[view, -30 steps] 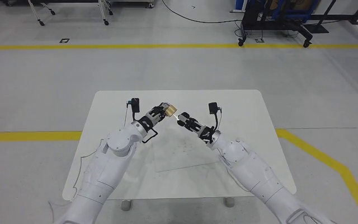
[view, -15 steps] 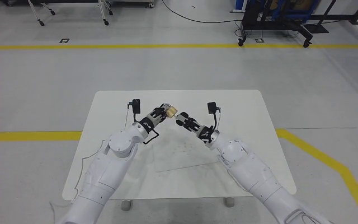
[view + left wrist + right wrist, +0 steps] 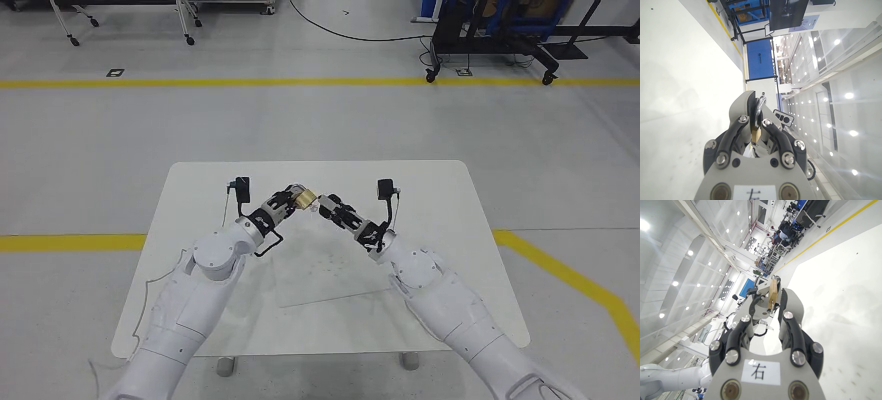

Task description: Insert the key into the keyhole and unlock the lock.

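Lock (image 3: 773, 291) clamped in left gripper (image 3: 757, 107): shackle at fingertips, brass body back toward palm, held above table (image 3: 430, 200). Key (image 3: 772, 306) at lock's keyhole end, at tip of right gripper (image 3: 328, 207); that gripper is open, not clamping key.

Risks: blade slightly off keyhole axis could jam or skid across brass face; turning force may swivel lock about shackle in grip; loose key would drop to table.

Hidden: keyhole itself, blade depth, whether key seated.
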